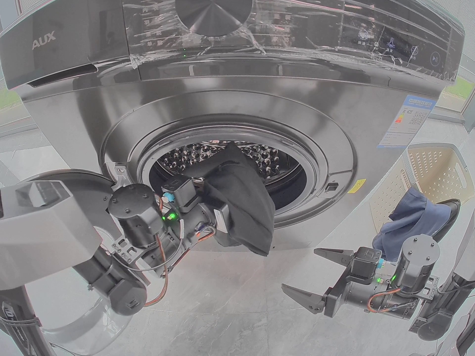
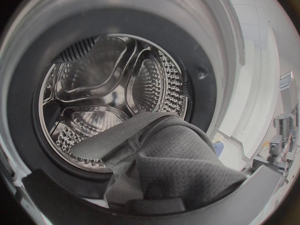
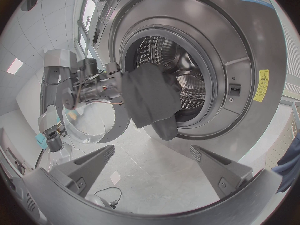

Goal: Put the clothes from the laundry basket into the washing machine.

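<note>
We see the left gripper [image 1: 222,221] at the open mouth of the washing machine [image 1: 247,100], its jaws clamped on a black garment [image 1: 242,203] that drapes over them, part of it reaching in toward the drum [image 1: 198,154] and part hanging outside the rim. The right gripper [image 1: 302,270] hangs low over the floor [image 1: 222,297] with jaws wide apart, holding nothing. It is near the laundry basket [image 1: 435,169], over whose rim a blue garment [image 1: 410,223] lies.
</note>
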You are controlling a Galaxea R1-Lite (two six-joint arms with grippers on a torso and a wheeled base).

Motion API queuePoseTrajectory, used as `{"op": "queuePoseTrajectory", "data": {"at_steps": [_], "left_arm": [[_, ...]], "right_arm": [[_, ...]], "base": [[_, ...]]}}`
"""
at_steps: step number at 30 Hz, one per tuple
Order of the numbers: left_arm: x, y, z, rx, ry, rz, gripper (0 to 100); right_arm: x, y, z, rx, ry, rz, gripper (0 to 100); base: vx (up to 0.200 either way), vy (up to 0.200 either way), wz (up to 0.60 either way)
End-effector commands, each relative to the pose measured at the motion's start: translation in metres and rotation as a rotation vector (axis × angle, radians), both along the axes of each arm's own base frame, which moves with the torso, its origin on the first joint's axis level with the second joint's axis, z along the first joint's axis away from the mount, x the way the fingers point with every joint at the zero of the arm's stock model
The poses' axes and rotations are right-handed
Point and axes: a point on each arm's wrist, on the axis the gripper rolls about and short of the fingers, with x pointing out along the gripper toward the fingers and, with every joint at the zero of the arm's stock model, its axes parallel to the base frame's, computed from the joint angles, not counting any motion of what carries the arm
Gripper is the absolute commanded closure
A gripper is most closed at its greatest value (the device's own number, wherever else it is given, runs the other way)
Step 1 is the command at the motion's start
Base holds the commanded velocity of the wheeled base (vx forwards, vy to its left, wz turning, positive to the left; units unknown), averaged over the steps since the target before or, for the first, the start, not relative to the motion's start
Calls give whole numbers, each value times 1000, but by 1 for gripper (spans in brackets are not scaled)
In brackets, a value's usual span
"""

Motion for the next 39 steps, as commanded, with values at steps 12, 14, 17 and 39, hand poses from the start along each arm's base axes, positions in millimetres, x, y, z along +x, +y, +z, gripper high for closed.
{"op": "queuePoseTrajectory", "data": {"at_steps": [12,14,17,39], "left_arm": [[99,-15,-32,-28,-2,108,100],[103,-17,-30,-27,6,113,100],[108,-20,-28,-20,31,112,100],[171,-36,9,-139,-12,229,0]], "right_arm": [[-10,7,-3,-10,13,44,0],[-9,8,-2,-6,8,44,0],[-9,8,-1,-5,7,44,0],[-5,8,3,16,-11,28,0]], "base": [[0,0,0],[0,0,0],[0,0,0],[0,0,0]]}}
